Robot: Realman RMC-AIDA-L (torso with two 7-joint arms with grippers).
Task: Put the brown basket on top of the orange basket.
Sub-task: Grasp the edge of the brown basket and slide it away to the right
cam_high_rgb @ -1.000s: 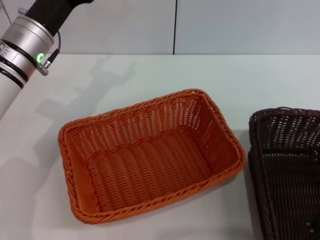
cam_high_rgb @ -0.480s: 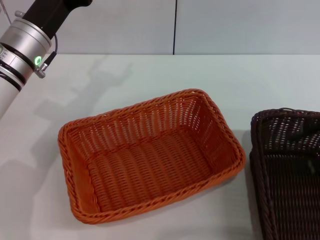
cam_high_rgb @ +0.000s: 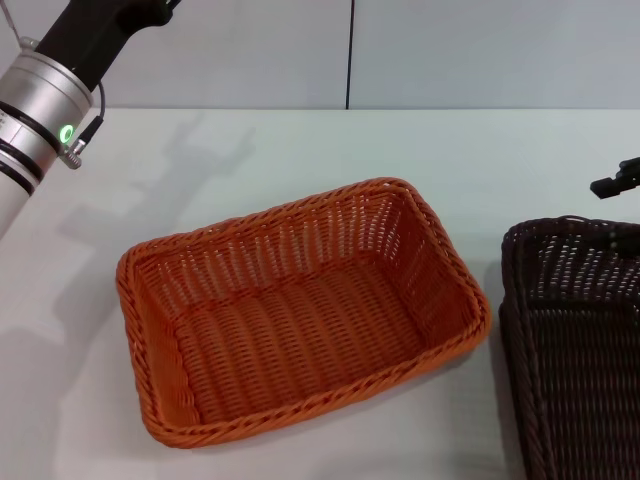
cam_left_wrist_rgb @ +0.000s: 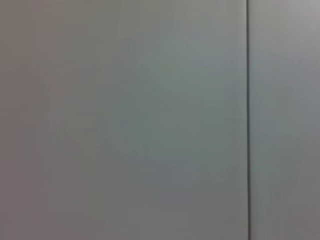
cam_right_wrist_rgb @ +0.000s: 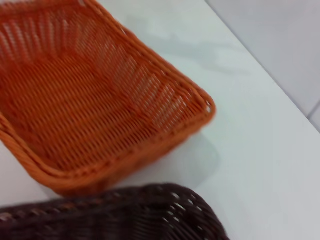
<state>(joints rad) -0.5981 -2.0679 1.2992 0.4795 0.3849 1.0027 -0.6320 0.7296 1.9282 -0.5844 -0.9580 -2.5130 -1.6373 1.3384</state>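
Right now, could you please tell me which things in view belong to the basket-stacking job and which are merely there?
Belonging to the job:
- brown basket, on the table beside the orange one
- orange basket, empty
- right claw, just entering above the brown basket's far rim

Merely there:
- white table
- left arm, raised at the far left
- wall behind

The left arm [cam_high_rgb: 45, 95] is a round tube: white at the bottom, then black rings, a shiny silver band, and black on top. A small green light glows on the silver band [cam_high_rgb: 67, 133], with a thin black cable beside it. A small black piece at the tabletop's right edge [cam_high_rgb: 618, 181] may be the right arm's.
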